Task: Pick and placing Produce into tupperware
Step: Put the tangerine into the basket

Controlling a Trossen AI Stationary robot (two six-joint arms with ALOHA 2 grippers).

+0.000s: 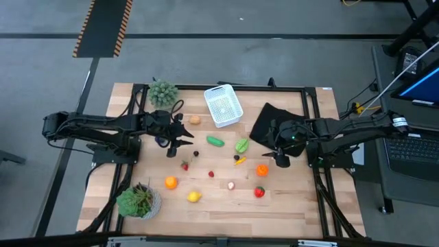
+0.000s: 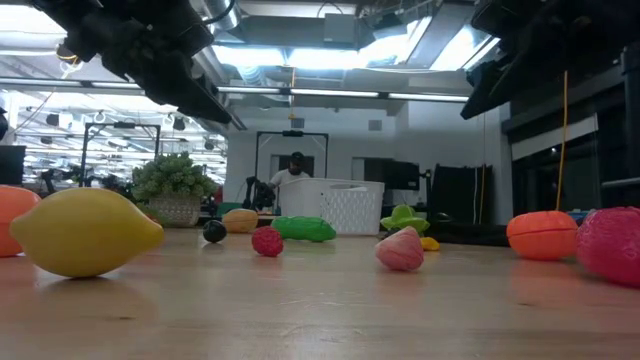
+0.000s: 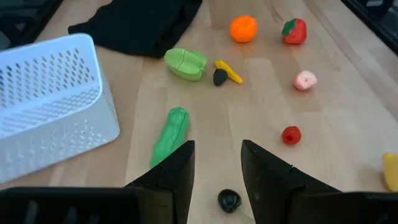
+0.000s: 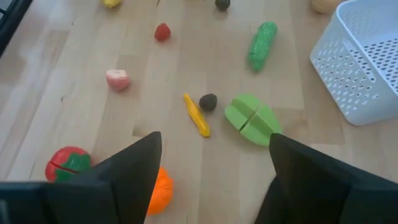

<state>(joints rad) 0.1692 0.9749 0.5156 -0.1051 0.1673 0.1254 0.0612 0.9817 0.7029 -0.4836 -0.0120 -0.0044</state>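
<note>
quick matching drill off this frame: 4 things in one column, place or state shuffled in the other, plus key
1. tupperware
2. left gripper
3. right gripper
4. lemon

A. open, above the table near the black cloth
B. lies near the table's front edge, beside a potted plant
C. holds no produce yet
D. open above a small dark fruit

Pairs: 1-C, 2-D, 3-A, 4-B

Table (image 1: pixel 219 206) is seen from straight overhead in high view; it is viewed level from tabletop height in low view. Wrist views are angled down close; cucumber (image 3: pixel 169 134) and tub (image 4: pixel 364 59) are shared.
</note>
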